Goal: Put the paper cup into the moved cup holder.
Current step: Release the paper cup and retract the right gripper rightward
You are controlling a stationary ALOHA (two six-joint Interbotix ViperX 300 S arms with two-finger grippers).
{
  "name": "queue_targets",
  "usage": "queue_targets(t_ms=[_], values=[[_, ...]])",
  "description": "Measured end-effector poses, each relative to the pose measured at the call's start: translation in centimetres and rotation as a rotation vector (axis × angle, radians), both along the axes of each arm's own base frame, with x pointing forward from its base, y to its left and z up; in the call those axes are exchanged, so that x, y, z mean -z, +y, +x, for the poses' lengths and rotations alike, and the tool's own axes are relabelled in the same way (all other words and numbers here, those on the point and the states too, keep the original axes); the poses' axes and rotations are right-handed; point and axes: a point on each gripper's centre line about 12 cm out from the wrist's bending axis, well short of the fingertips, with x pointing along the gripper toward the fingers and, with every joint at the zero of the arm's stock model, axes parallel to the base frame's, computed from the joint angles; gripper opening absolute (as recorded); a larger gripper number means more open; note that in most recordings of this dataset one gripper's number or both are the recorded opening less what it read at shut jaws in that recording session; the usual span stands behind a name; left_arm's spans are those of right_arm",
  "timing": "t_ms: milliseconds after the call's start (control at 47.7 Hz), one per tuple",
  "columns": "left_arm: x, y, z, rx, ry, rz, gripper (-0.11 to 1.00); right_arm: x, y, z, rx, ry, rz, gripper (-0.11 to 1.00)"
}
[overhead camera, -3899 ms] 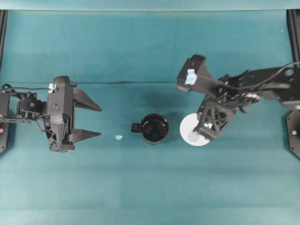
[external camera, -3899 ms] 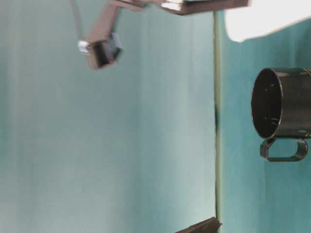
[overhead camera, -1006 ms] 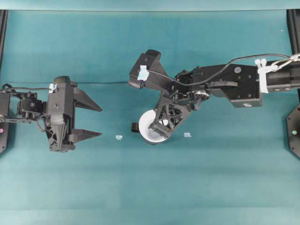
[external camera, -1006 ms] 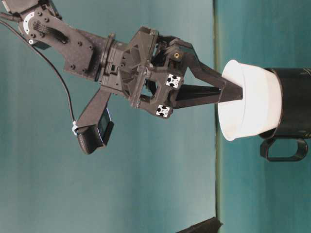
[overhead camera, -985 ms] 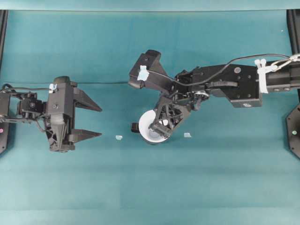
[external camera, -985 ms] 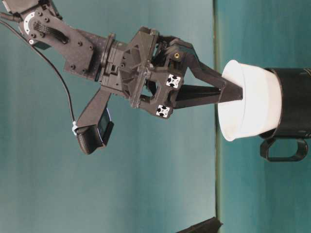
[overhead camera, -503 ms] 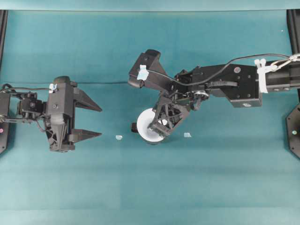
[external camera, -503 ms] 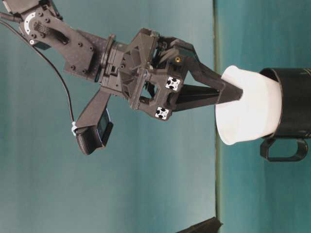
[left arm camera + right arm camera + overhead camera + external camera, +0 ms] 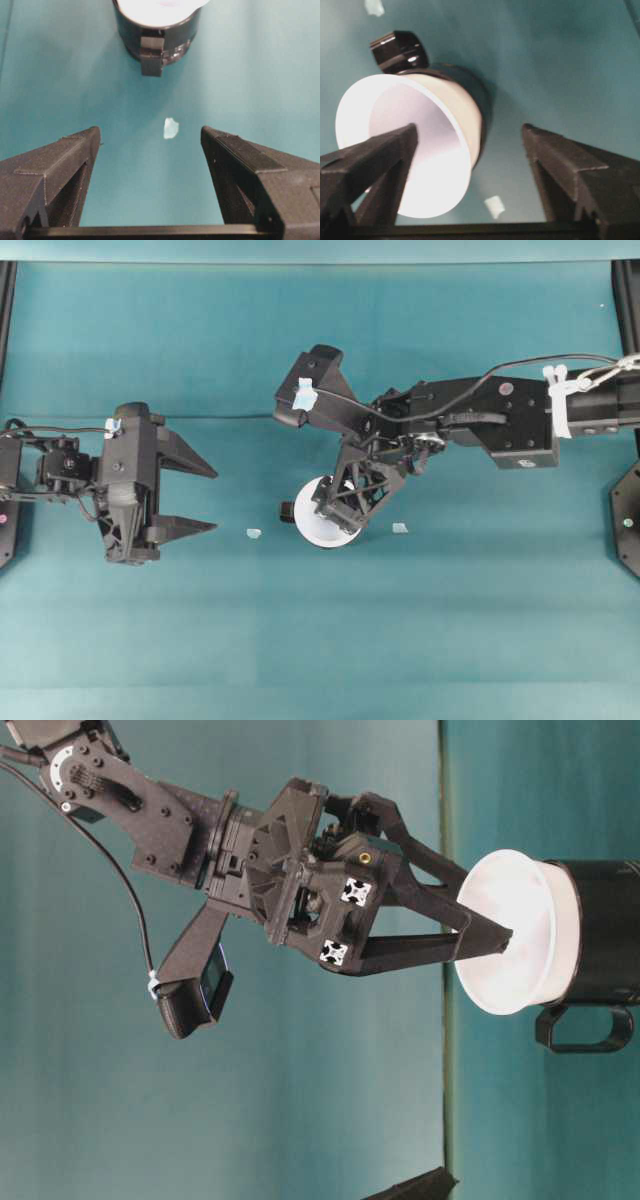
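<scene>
Release step in hand: the paper cup [image 9: 515, 935] is sitting in the cup holder [image 9: 600, 935] at mid-bench, rim proud of it. The right tool [image 9: 340, 510] is standing wide, one finger inside the rim, arm angling down. Next move, by my judgement: a clean lift. The left tool [image 9: 195, 498] is resting wide, apart.

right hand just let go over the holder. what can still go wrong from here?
1. One finger of the open right hand sits inside the paper cup; pulling away sideways could drag or tip it.
2. The cup looks tilted in the cup holder, rim well above it, so it may not be fully seated.
</scene>
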Motion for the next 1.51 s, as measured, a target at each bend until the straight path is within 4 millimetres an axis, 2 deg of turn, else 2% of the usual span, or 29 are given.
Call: queue_targets(t_ms=[524, 818, 1216, 1509], values=[[0.0, 0.0, 0.0, -0.001, 0.002, -0.001, 0.81, -0.1, 0.3, -0.2, -0.005, -0.02, -0.002, 0.9], [0.0, 0.0, 0.0, -0.001, 0.0, -0.001, 0.81, -1.4, 0.7, -2.2, -0.009, -0.079, -0.008, 0.9], [0.0, 0.0, 0.0, 0.0, 0.0, 0.0, 0.81, -3.0, 2.4, -4.1, -0.105, -0.278, -0.065, 0.9], [0.0, 0.0, 0.0, -0.001, 0.0, -0.001, 0.81, -3.8, 2.6, -6.2, -0.145, -0.316, -0.09, 0.9]])
